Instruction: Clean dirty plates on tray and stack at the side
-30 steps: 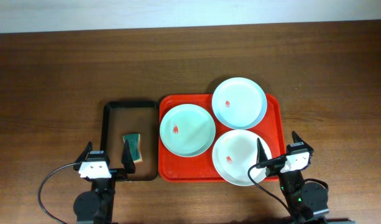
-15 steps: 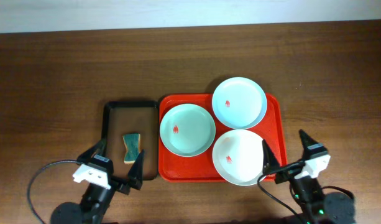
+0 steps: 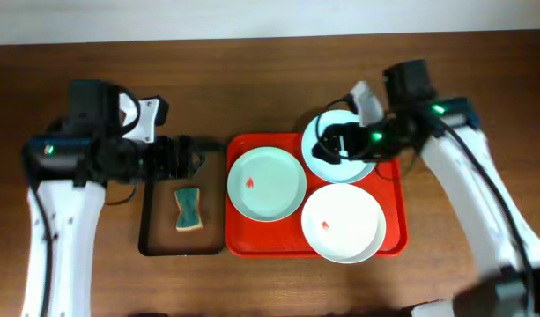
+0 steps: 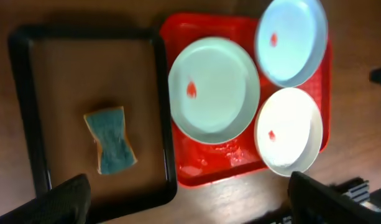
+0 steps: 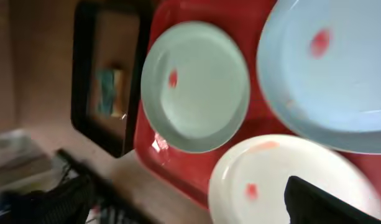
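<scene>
Three pale plates lie on the red tray (image 3: 395,245), each with a small red smear: one at the left (image 3: 266,183), one at the far right (image 3: 351,167), one at the front right (image 3: 343,222). My right gripper (image 3: 327,146) hangs open above the far right plate, holding nothing. Over the far end of the black tray, my left gripper (image 3: 192,157) is open and empty too. The left wrist view looks down on all three plates (image 4: 214,88) (image 4: 291,38) (image 4: 288,130) and its wide-apart fingers (image 4: 66,199). The right wrist view shows the plates (image 5: 195,86) (image 5: 333,68) (image 5: 271,180) above its fingers (image 5: 327,202).
A black tray (image 3: 146,239) sits left of the red tray, edge to edge. A blue and tan sponge (image 3: 188,210) lies in it, also visible as the sponge (image 4: 112,140) in the left wrist view. Bare brown tabletop (image 3: 252,79) surrounds both trays.
Both arms have lifted from the table's front edge and swung in over the table, the left to the black tray's far end, the right to the far right plate. Both grippers stay open.
</scene>
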Controlling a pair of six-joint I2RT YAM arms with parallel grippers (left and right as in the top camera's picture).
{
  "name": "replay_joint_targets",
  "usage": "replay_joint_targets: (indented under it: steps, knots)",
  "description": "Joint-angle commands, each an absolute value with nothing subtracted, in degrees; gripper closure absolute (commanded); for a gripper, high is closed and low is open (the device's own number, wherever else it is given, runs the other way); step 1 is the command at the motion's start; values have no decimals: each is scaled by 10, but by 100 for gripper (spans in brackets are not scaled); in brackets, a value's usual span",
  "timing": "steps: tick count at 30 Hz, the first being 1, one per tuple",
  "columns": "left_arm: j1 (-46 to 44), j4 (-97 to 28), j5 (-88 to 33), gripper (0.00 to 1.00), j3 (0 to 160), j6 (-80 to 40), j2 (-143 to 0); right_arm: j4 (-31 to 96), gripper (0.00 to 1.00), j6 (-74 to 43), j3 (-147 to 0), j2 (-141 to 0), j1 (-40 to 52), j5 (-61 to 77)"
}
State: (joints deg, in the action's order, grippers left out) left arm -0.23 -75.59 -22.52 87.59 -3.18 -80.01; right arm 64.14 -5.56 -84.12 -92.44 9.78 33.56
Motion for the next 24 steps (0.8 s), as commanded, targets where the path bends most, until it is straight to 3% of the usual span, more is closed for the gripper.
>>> replay_joint_targets:
  steps: [1, 2, 3, 4, 6, 8, 9, 10, 11, 12, 13, 16, 18, 22, 24]
  knots:
    - [-1, -762, -227, 80, 881, -27, -872, 625, 24, -63, -846, -1011, 96, 392]
    - [-1, -763, -223, 100, 881, -27, -887, 614, 49, -63, -846, -1025, 96, 381]
    - [-1, -761, -206, 100, 881, -31, -907, 599, 69, -63, -846, -1034, 96, 349]
    - [-1, -762, -190, 100, 881, -35, -916, 589, 66, -63, -846, -1034, 96, 324]
    - [-5, -761, -155, 100, 877, -46, -927, 559, 28, -65, -846, -1034, 96, 309]
    - [-24, -752, -107, 100, 854, -86, -931, 548, 1, -65, -846, -1034, 97, 338]
    - [-39, -738, -106, 100, 831, -88, -931, 537, 2, -65, -846, -1034, 97, 339]
    - [-49, -724, -106, 89, 815, -95, -931, 533, 2, -65, -846, -1034, 97, 338]
    - [-59, -708, -106, 86, 797, -96, -931, 533, 20, -70, -846, -1034, 101, 338]
    - [-64, -698, -106, 82, 784, -96, -931, 533, 65, -88, -845, -1035, 110, 333]
    - [-67, -692, -106, 72, 775, -96, -931, 538, 72, -120, -844, -1035, 127, 288]
    - [-67, -656, -91, 61, 754, -99, -931, 543, 76, -183, -843, -1035, 205, 104]
    - [-67, -648, -89, 56, 751, -111, -933, 542, 67, -207, -843, -1036, 244, 31]
    - [-67, -651, -89, 55, 751, -111, -933, 542, 69, -232, -829, -1062, 270, 29]
    - [-67, -655, -89, 52, 751, -111, -933, 534, 75, -232, -811, -1066, 271, 29]
